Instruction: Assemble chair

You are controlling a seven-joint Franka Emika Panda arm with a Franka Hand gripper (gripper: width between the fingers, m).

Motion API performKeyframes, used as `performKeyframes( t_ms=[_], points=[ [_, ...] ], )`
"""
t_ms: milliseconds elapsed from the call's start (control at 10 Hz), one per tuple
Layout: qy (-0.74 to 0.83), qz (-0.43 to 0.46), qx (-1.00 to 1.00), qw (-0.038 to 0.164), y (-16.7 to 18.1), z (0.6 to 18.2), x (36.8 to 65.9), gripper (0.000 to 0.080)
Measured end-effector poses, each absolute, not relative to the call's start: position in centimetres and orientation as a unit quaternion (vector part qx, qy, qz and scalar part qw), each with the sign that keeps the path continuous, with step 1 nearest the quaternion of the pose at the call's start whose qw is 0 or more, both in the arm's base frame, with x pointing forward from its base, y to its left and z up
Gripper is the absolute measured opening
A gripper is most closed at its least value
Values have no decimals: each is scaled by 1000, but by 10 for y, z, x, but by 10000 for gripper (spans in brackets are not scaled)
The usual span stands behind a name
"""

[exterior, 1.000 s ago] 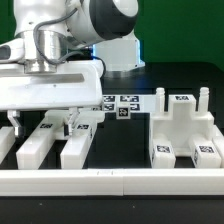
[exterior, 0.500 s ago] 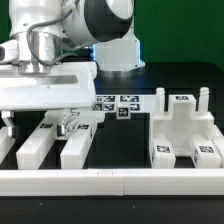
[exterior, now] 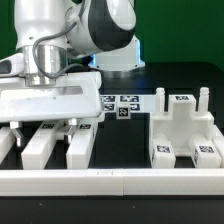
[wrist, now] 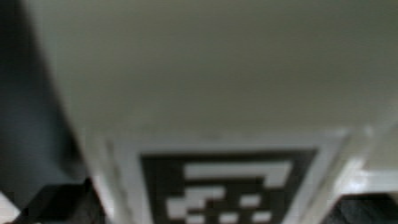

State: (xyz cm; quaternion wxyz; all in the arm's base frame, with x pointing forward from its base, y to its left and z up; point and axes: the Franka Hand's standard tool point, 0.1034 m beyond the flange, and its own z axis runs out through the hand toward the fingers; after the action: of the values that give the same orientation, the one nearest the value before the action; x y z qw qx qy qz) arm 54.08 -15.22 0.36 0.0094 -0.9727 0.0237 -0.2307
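On the dark surface (exterior: 185, 75) the chair's large slotted part (exterior: 183, 125) sat at the exterior view's right, well apart from two legs (exterior: 36, 150) at its left. The pincer (exterior: 48, 128) straddled the left one, spread fully and holding nothing; a clean grasp would need it centred on one, then closed squarely. No writing showed, only square tags (wrist: 222, 190).

Exterior view, bare black tabletop lane (exterior: 122, 145) open at centre, two long white plastic blocks (exterior: 75, 150) at 9 o'clock, white blocky tagged chair piece (exterior: 183, 128) at 3 o'clock, white border rail (exterior: 120, 180) across 6 o'clock.
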Motion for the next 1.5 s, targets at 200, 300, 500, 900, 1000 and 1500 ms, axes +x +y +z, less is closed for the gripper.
performKeyframes(
  t_ms=[200,300,500,900,1000,1500],
  points=[
    [26,-230,-973,10,-152,4,541,548],
    [27,-230,-973,10,-152,4,541,357],
    [27,-230,-973,10,-152,4,541,280],
    [27,-226,-974,15,-152,5,541,280],
    [24,-212,-977,26,-153,18,541,280],
    [32,-127,-988,82,-140,96,549,281]
  ],
)
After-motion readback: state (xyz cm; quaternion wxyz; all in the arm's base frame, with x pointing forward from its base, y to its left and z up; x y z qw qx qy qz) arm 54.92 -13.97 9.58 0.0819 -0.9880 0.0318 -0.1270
